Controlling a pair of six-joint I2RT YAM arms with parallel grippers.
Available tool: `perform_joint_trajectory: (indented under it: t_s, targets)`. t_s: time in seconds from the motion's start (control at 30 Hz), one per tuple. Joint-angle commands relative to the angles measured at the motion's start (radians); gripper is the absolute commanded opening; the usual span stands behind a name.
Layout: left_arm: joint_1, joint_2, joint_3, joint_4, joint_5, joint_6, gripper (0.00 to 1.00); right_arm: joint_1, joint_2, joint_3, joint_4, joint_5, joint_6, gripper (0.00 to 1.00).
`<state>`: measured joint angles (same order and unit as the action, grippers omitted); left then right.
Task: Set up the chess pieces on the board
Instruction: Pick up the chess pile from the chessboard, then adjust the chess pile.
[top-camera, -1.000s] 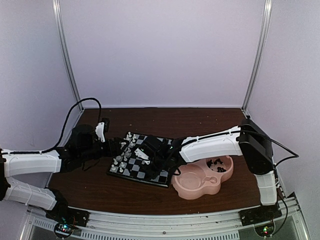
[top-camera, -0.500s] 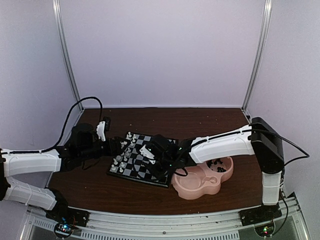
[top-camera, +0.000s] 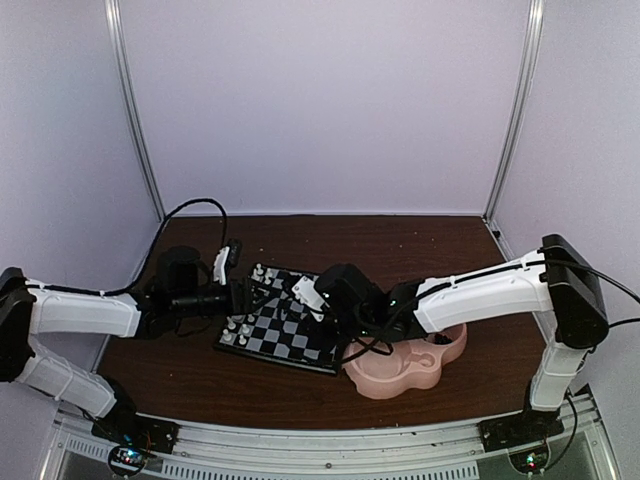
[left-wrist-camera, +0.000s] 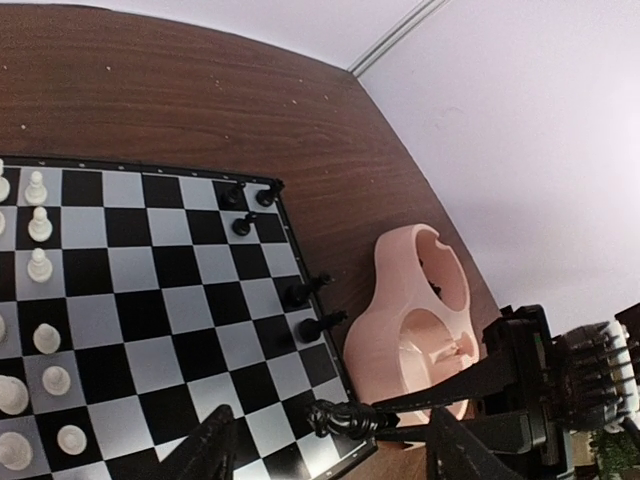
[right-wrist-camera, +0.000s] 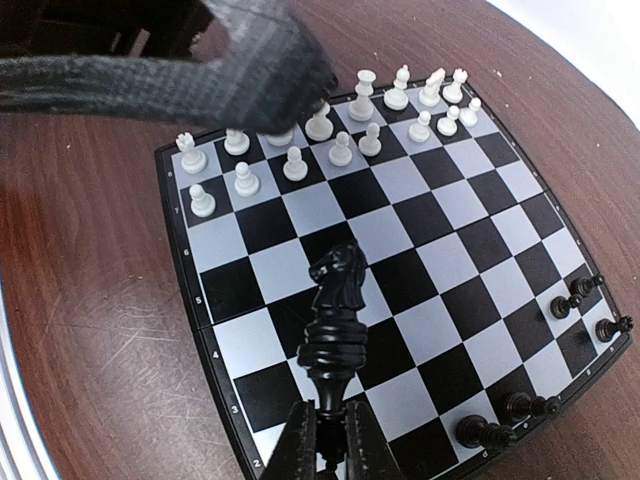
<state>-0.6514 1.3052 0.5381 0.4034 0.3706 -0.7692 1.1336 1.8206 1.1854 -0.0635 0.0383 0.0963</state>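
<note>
Half done, I reckon: white plastic chessmen (right-wrist-camera: 295, 160) fill the small checked board's (right-wrist-camera: 420, 190) left rows, few black ones (left-wrist-camera: 305, 293) stand right, my right gripper (right-wrist-camera: 325, 440) pinches a black knight (right-wrist-camera: 335, 300) above it, left gripper (top-camera: 243, 295) gapes empty.

A brown table (top-camera: 400, 240) carries the board (top-camera: 270, 337) and pink dish (top-camera: 392, 377).

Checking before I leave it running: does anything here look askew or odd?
The board lies turned at an angle to the table's near edge. The black knight, pinched by its base in the right gripper, sticks straight out beyond the jaws, seemingly sideways rather than upright. Nothing looks spilled or broken.
</note>
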Motion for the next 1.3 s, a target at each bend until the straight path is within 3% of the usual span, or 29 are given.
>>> perform_joint_trajectory:
  t_s: [0.0,0.27,0.73,0.9,1.0,1.2,1.27]
  targets:
    - [-0.001,0.038,0.04,0.118,0.108,-0.039,0.62,0.022,-0.043,-0.019,0.061,0.04,-0.031,0.0]
    - [-0.001,0.087,0.076,0.092,0.151,-0.057,0.62,0.041,-0.07,-0.047,0.109,0.085,-0.059,0.0]
    - [-0.013,0.189,0.114,0.14,0.243,-0.103,0.48,0.048,-0.09,-0.069,0.131,0.126,-0.07,0.0]
    - [-0.021,0.193,0.123,0.136,0.25,-0.096,0.36,0.048,-0.087,-0.065,0.128,0.144,-0.071,0.0]
    - [-0.022,0.19,0.123,0.133,0.25,-0.087,0.21,0.048,-0.082,-0.06,0.121,0.146,-0.069,0.0]
    - [-0.022,0.189,0.127,0.124,0.247,-0.077,0.15,0.048,-0.076,-0.052,0.114,0.155,-0.066,0.0]
    - [-0.022,0.186,0.129,0.117,0.247,-0.07,0.08,0.048,-0.075,-0.051,0.112,0.155,-0.064,0.0]
